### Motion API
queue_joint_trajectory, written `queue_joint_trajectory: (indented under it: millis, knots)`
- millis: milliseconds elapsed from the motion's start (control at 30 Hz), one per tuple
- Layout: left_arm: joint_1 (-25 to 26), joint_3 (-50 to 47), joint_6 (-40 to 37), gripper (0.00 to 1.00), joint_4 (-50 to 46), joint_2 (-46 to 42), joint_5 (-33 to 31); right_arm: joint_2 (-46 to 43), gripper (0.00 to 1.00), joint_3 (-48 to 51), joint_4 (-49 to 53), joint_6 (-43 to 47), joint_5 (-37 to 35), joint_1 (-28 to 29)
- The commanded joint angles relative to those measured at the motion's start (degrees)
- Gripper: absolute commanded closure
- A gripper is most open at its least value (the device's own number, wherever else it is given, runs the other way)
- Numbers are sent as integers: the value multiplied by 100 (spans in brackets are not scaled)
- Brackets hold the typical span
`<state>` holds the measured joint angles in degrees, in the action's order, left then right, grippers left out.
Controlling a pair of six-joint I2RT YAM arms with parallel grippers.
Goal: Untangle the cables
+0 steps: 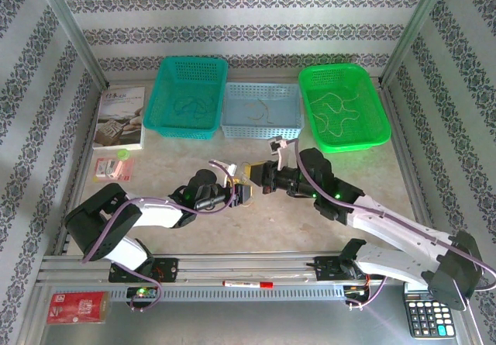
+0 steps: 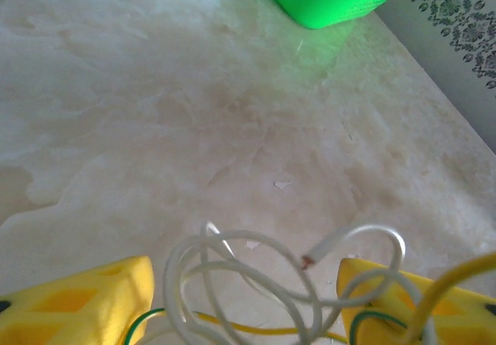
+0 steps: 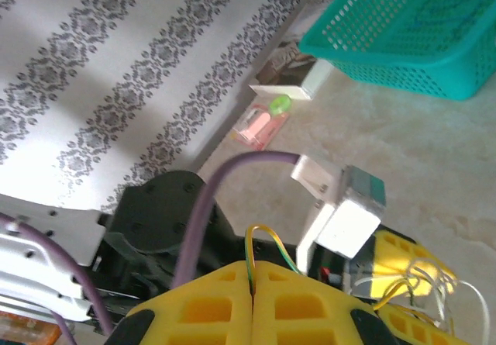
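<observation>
Right pincer (image 3: 252, 274) seemingly pinches cables (image 2: 333, 244); ends cut off.

Curly whitish, yellow cables (image 2: 325, 246), tangled

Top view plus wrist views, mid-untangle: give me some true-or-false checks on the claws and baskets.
1. The right claw is shut on a yellow-green cable. True.
2. The left claw is shut tight. False: its fingers stand apart, with white cable looping between them.
3. The green basket sits left of the teal basket. False: green is on the right, teal on the left.
4. A book lies left of the teal basket. True.
</observation>
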<state>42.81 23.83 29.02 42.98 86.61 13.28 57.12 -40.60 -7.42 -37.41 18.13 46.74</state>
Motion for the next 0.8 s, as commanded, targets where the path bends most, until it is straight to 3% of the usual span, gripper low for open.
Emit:
queue_joint_trajectory:
  millis: [0,133,467,600,767]
  knots:
    - [93,-132,96,44,521,42,34,-148,100,-385,44,121,196,-6]
    - [90,-218,122,59,571,31,74,-107,100,-665,74,146,311,-101]
    - [91,-403,244,59,715,-50,156,-24,100,-1124,74,206,336,-537]
    - [94,-463,302,54,586,-286,226,84,100,-1149,87,181,153,-881]
    - [93,-495,282,30,-5,-969,190,446,100,-1178,75,180,-269,-1452]
